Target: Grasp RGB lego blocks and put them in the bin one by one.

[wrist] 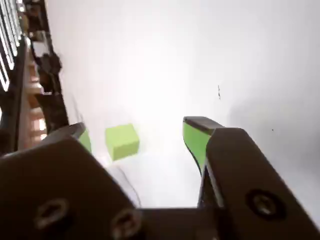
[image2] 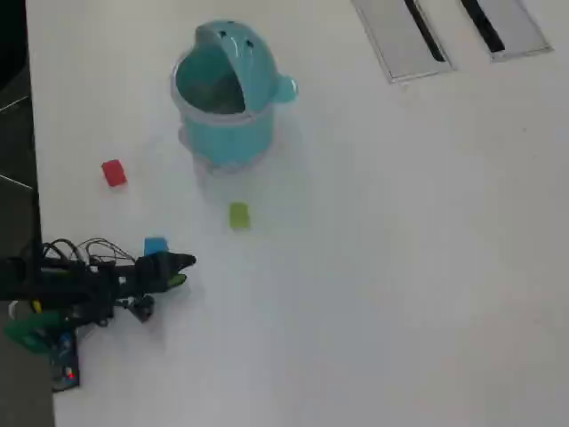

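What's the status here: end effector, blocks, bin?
End effector open, empty. Green block ahead on the table. Red block and blue block also out. Bin lid open, path clear.

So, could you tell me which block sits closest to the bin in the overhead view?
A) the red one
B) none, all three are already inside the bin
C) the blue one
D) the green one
D: the green block lies on the table just below the bin, while the red block is off to its left and the blue block sits lower, beside the gripper.
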Motion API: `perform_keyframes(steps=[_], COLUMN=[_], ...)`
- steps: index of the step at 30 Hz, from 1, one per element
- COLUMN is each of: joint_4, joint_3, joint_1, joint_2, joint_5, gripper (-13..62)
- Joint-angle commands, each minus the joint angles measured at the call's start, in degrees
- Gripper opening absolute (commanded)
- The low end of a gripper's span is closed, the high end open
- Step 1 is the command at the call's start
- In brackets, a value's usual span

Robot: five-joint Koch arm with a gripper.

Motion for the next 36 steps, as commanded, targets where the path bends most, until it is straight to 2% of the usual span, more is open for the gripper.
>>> perform_keyframes(steps=[1,16,22,29,36], joint_4=[-0.26,-0.7,-2.46,-18.81,-27.07], joint_3=[4.22,4.22,3.87,2.55,0.18], joint_1=[0.0,1.67,1.67,1.93,0.62], joint_2=[2.9,2.99,3.16,3.25,3.43], joint_5=[0.09,0.26,-4.57,-13.89,-21.27], gripper=[34.1,34.0,33.8,33.7,33.7])
